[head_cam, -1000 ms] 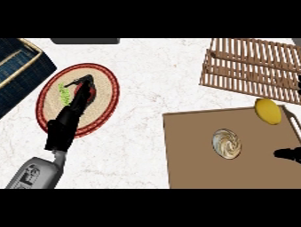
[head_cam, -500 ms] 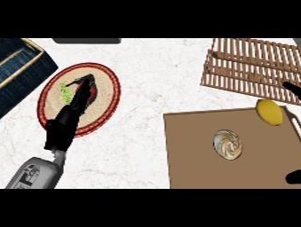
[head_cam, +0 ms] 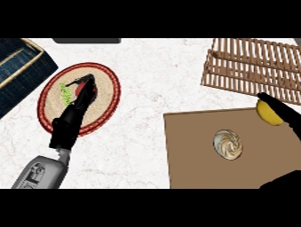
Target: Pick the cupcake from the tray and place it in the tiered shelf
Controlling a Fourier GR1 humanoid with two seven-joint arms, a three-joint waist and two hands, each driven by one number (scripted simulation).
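Note:
The cupcake (head_cam: 227, 144), pale with a swirled top, stands in the middle of the brown tray (head_cam: 192, 168) at the lower right. My right hand (head_cam: 298, 123) comes in from the right edge, open. Its straight fingers lie across a yellow lemon (head_cam: 268, 112) at the tray's far right corner, and its thumb (head_cam: 289, 180) shows near the tray's near right edge. The cupcake sits left of the gap between them, untouched. The wooden slatted tiered shelf (head_cam: 261, 66) stands beyond the tray at the upper right. My left hand (head_cam: 74, 113) lies stretched over a round plate, open.
The red-rimmed woven plate (head_cam: 103, 95) at the left carries a green food item (head_cam: 65, 92) and something red under my left hand. A dark blue basket (head_cam: 8, 75) fills the upper left corner. A grey object (head_cam: 87, 40) sits at the far edge.
My right hand has moved left and nearer over the tray's right side, its fingers now crossing the lemon and its thumb lower. The left hand has not moved.

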